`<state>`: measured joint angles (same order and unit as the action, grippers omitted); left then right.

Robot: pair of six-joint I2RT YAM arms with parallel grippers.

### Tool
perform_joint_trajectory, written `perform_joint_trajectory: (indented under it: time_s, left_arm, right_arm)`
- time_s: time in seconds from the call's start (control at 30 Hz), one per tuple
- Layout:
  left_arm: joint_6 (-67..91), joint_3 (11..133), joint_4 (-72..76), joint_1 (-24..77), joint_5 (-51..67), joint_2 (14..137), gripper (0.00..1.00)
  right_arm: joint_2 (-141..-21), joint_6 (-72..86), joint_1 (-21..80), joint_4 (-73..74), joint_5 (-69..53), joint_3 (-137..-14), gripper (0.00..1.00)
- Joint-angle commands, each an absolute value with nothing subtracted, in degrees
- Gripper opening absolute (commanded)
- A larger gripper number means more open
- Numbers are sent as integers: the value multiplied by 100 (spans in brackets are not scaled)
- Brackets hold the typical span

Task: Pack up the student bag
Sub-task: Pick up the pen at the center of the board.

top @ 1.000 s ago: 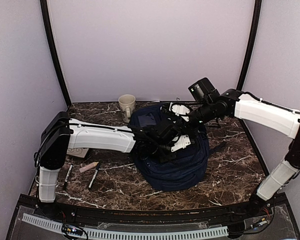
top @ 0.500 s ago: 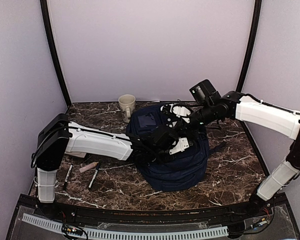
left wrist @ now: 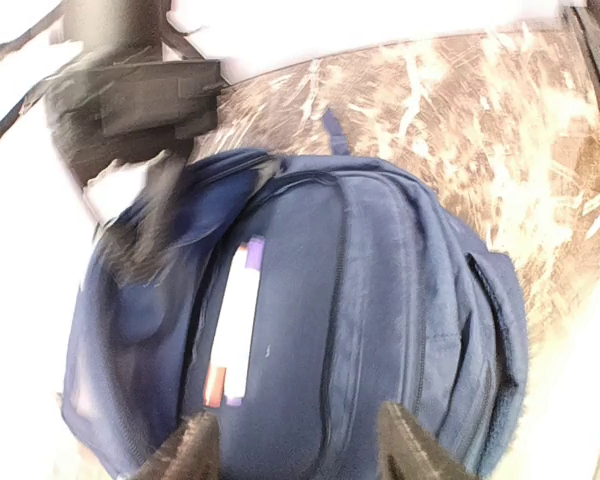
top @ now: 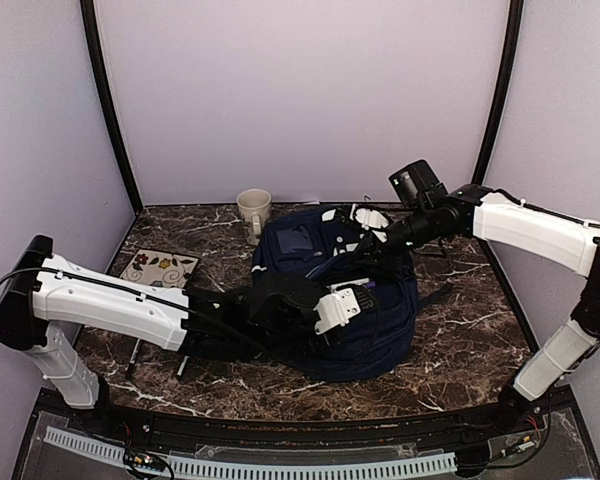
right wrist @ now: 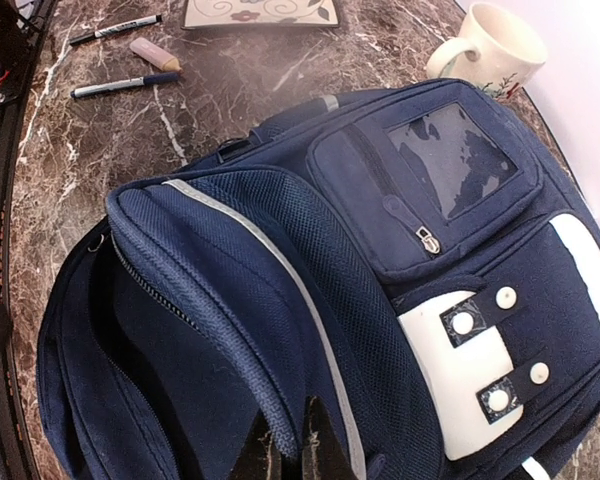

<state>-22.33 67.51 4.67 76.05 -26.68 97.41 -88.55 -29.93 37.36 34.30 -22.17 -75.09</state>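
Top, left-wrist and right-wrist views. The student bag (top: 380,340) lay at the centre of the table (top: 460,340), its white buckle patch toward 12 o'clock. The right gripper (right wrist: 298,440) had its jaws pressed together on the edge of the bag's raised flap, holding a compartment open. The left gripper (left wrist: 300,450) hovered just above the bag with its jaws spread and nothing between them. A white marker (left wrist: 238,315) with a purple cap lay lengthwise in an open slot below; the view was too blurred to tell how deep it sat.

The step in hand was judged to be clearing the left arm from the bag and going for the next item. To do it well, you needed to hold the right pinch steady so the mouth did not sag. You also needed to lift the left fingers straight off the fabric before swinging away, since the flap and zip could snag them.

The unpacked pens (right wrist: 120,86) and a pinkish stick (right wrist: 155,53) lay at 8 o'clock from the bag. A flowered tile (top: 160,268) lay at 9 o'clock and a mug (top: 254,210) stood at 11.
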Motion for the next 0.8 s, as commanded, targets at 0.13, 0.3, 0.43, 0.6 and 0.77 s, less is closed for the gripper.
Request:
perform_joint_trajectory:
  time_s: [0.13,0.3,0.43,0.6,0.77]
  left_arm:
    - [358,5379,-334,7502,-3265,8504,97]
    - [2566,4666,-1364,6725,-2949,7424,93]
    - [3529,4719,-3014,6024,-2544,7032,80]
    - [3980,4640,-3895,5140,-1103,6612,61]
    - [3776,4568,-4476,4488,-375,6460,54]
  right_arm:
    - [-8648,-3044,3692,2817,-2441,-7070,0]
    - [-8650,-3210,3722,2852,-2556,-6933,0]
    - [-8623,-3262,3769,2882,-2571,-6904,0]
    - [-8629,-3274,3809,2905,-2546,-6933,0]
    - [-8631,-3305,3858,2953,-2505,-6940,0]
